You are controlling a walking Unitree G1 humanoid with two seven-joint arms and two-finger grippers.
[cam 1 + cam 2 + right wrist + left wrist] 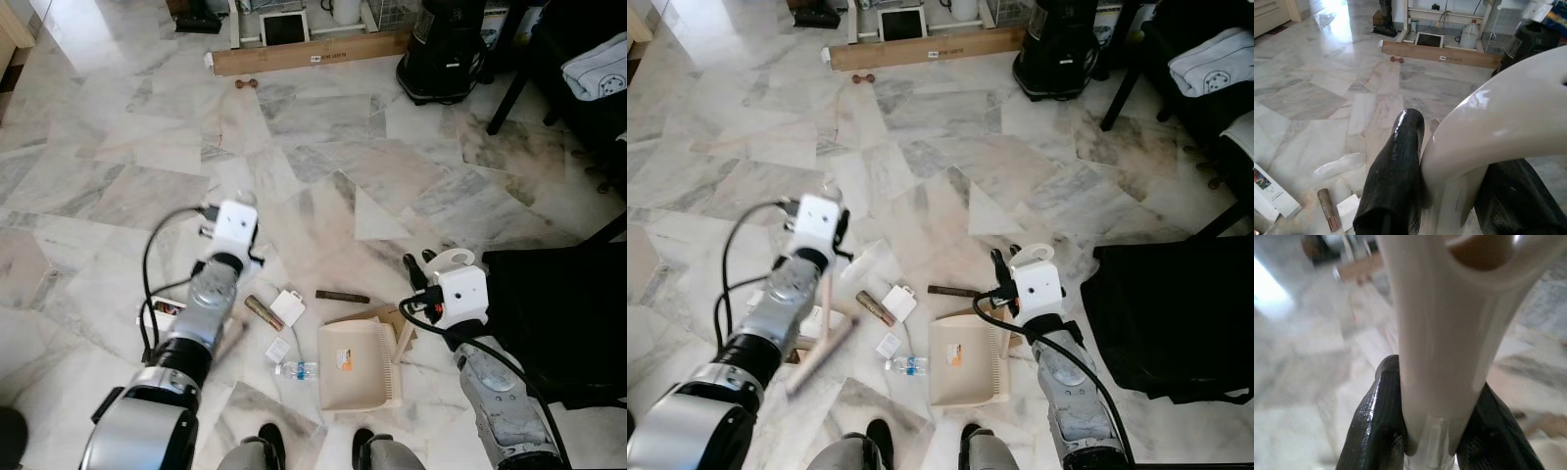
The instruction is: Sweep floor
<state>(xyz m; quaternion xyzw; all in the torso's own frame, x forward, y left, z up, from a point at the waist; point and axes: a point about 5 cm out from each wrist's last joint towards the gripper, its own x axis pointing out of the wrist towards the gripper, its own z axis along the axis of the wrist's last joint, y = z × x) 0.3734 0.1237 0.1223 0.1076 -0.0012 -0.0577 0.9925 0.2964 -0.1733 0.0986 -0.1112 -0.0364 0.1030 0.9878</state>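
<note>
My left gripper (1432,401) is shut on the white handle (1440,333) of a hand brush. The brush (823,348) hangs below my left arm, its pale head blurred just above the floor, left of the litter. My right gripper (421,266) is shut on the white loop handle (1488,112) of a cream dustpan (358,367), which lies flat on the marble floor. Litter lies between brush and pan: a brown tube (263,311), a white box (288,306), a dark stick (342,296), a paper scrap (278,349) and a small clear bottle (296,370).
A black bag or seat (558,313) sits close on the right. Far ahead lie a long cardboard box (313,51), a black appliance (441,54) and a small dumbbell (245,84). A small printed box (162,311) lies under my left arm. Two black feet (269,446) show at the bottom edge.
</note>
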